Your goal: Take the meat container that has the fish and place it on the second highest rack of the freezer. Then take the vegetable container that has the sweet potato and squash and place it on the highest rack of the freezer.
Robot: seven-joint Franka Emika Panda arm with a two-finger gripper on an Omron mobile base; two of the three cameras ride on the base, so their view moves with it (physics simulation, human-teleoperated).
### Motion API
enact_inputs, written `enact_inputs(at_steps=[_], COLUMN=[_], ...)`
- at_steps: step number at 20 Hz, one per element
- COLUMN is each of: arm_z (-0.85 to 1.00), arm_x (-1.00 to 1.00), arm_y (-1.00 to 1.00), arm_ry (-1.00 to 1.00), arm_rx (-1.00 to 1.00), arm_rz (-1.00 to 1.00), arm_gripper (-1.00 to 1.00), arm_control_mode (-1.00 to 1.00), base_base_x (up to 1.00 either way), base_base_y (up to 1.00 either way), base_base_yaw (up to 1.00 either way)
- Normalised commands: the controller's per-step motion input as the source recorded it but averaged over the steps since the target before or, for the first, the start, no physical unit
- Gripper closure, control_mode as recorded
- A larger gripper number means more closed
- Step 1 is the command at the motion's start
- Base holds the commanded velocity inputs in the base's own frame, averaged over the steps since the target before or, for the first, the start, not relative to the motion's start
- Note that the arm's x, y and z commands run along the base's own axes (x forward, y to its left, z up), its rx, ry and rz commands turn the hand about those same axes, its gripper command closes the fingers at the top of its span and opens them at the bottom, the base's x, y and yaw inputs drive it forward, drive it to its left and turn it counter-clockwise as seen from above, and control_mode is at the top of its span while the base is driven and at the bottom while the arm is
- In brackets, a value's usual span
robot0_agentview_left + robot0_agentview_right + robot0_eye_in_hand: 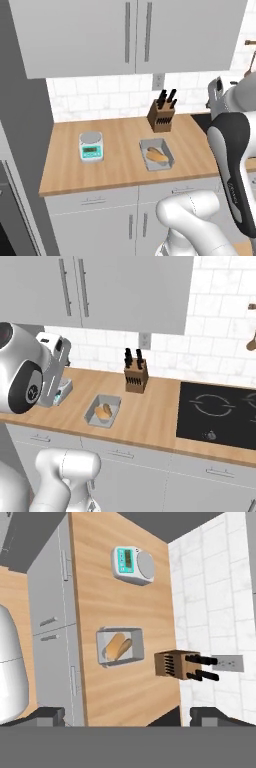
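**Waiting over the worktop with one tray left to fetch**

Hovering high above the wooden worktop [120, 155], my pincer [120, 714] stands wide, its two dark tips far apart, and it holds nothing. It is well above everything and touches no object.

By my reckoning the vegetable container [158, 155] is what remains. It sits on the worktop, in front of the knife block [161, 116] and apart from it, with the kitchen scale [91, 146] well off to one side. Inside it lie the sweet potato and squash [157, 156], reading as one orange-tan mass toward one end of the tray. The tray rests flat and has not been lifted.

I see no tray with a fish on this stretch of worktop, so I judge the first half of the task is probably behind me, though these views cannot confirm where that tray ended up. The tall grey slab at the left edge of the left base view may belong to the freezer, but I cannot tell; no rack is on show.

What is left, as I judge it: come down on the vegetable container, grip it, carry it over and set it on the highest rack.

Counting what lies here: one grey tray, one orange-tan heap of food in it, one knife block with several black handles, one scale, one stovetop [220, 413] at the far end.
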Motion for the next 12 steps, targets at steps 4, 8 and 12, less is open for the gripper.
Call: enact_inputs(at_steps=[4,8,12], arm_z=[0.00,0.00,0.00], arm_x=[0.00,0.00,0.00], arm_y=[0.00,0.00,0.00], arm_ry=[0.00,0.00,0.00], arm_rx=[0.00,0.00,0.00], arm_rz=[0.00,0.00,0.00], arm_gripper=[-1.00,-1.00,-1.00], arm_control_mode=[1.00,1.00,1.00], base_base_x=[0.12,0.00,0.00], base_base_y=[0.26,0.00,0.00], base_base_yaw=[0.00,0.00,0.00])
